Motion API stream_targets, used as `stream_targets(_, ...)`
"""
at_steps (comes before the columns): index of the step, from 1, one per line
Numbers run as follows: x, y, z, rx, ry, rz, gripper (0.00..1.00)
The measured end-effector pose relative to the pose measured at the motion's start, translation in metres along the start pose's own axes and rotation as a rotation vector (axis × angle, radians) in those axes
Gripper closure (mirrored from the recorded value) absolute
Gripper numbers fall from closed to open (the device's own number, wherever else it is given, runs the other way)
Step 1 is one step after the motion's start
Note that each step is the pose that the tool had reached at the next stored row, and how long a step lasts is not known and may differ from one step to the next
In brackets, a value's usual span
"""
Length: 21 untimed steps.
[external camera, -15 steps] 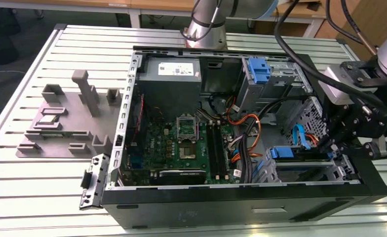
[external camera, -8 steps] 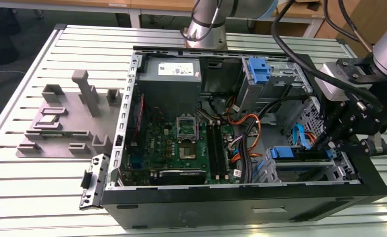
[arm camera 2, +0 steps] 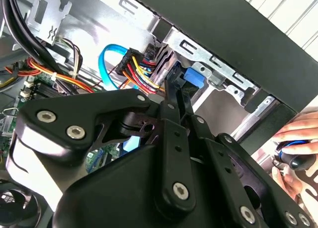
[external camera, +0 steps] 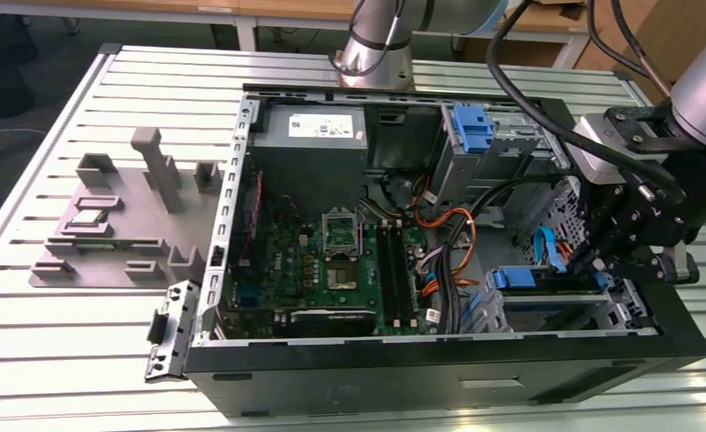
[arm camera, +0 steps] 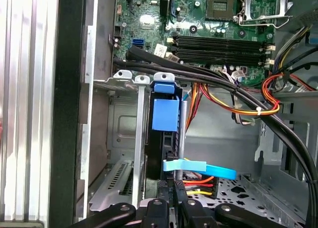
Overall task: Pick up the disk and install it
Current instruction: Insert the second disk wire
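Note:
The disk (external camera: 524,278) stands on edge inside the lower drive cage (external camera: 569,310) at the exterior view's right of the open computer case; its blue carrier end (arm camera: 165,114) faces up in the first wrist view. My gripper (external camera: 593,265) reaches into the case just beside that cage. In both wrist views its two black fingers (arm camera: 166,188) lie close together, shut, with the tips (arm camera 2: 178,91) right at the disk's blue edge (arm camera 2: 193,78). Whether they touch it I cannot tell. The disk's body is mostly hidden by the cage.
A blue flat cable (arm camera: 198,167) and bundled red, yellow and black wires (arm camera: 238,106) cross right by the fingers. A second blue bracket (external camera: 474,126) sits in the upper bay, beside the grey power supply (external camera: 314,135). A grey fixture (external camera: 125,216) stands outside the case. A person's hand (arm camera 2: 298,143) is near the case edge.

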<state>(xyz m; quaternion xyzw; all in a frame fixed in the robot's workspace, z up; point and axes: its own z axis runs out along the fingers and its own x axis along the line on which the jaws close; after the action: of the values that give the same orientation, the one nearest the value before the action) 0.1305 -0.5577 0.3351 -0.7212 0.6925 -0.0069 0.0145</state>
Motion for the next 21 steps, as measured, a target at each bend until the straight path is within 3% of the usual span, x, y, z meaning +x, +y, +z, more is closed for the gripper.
stream_targets(12, -0.0001, 0.0017, 0.0001, 0.0002, 0.0005, 0.015, 0.84)
stream_targets(17, 0.0000, 0.0017, 0.0003, 0.0007, 0.0023, 0.065, 0.84)
stream_targets(21, -0.0001, 0.0017, 0.0005, 0.0008, 0.0027, 0.075, 0.84)
